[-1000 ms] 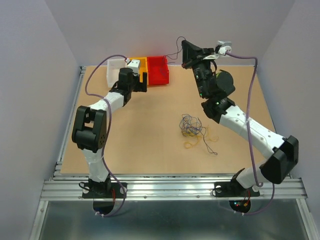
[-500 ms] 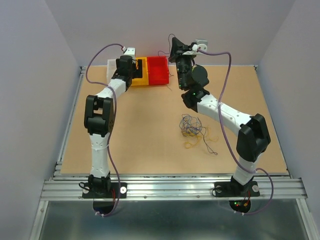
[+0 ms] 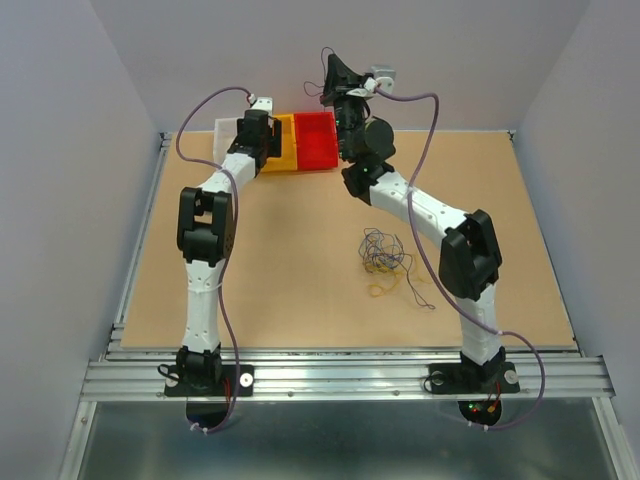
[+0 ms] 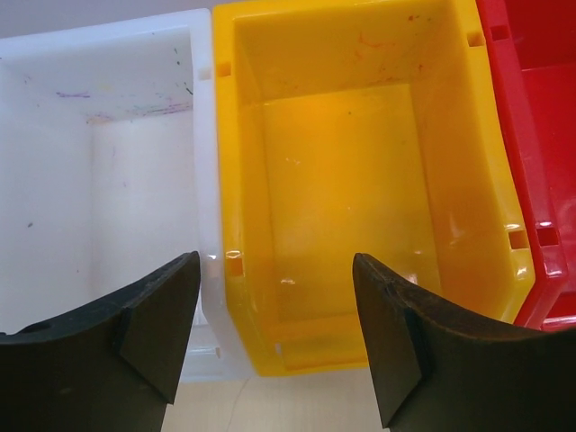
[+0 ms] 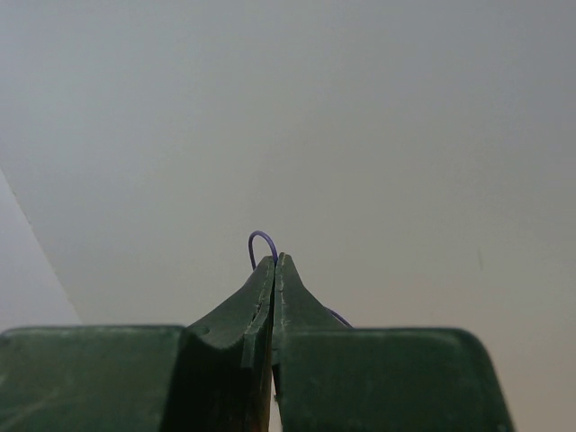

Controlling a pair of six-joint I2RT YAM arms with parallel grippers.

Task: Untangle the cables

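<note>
Tan fibreboard table, matte and flat. The cables lie on it right of centre: hair-thin wires, dark blue-purple and pale, in a loose curly knot. A thin yellow loop lies at the knot's near edge, and one dark strand trails off toward the near right.

The purple wire is a separate strand, a thin glossy bent loop. It is pinched in the right gripper, whose dark moulded fingers are pressed together on it so the loop sticks out just past the tips. A bit more wire shows to the right of the fingers. This gripper is raised at the back, in front of the plain grey wall, well apart from the knot.

The left gripper has its jaws wide apart and nothing between them. Its matte black wedge-shaped fingers hover over the near rims of the bins.

Three glossy hard-plastic rectangular bins stand touching in a row at the table's far edge:
- The yellow bin sits directly under the gap between the fingers and has a few scuffs.
- The white bin is on the left, with faint coloured scratch marks on its back wall.
- The red bin is on the right, cut off by the frame.

Thick lavender cable arcs along the right arm. A ribbed aluminium rail carries both bases at the near edge.
</note>
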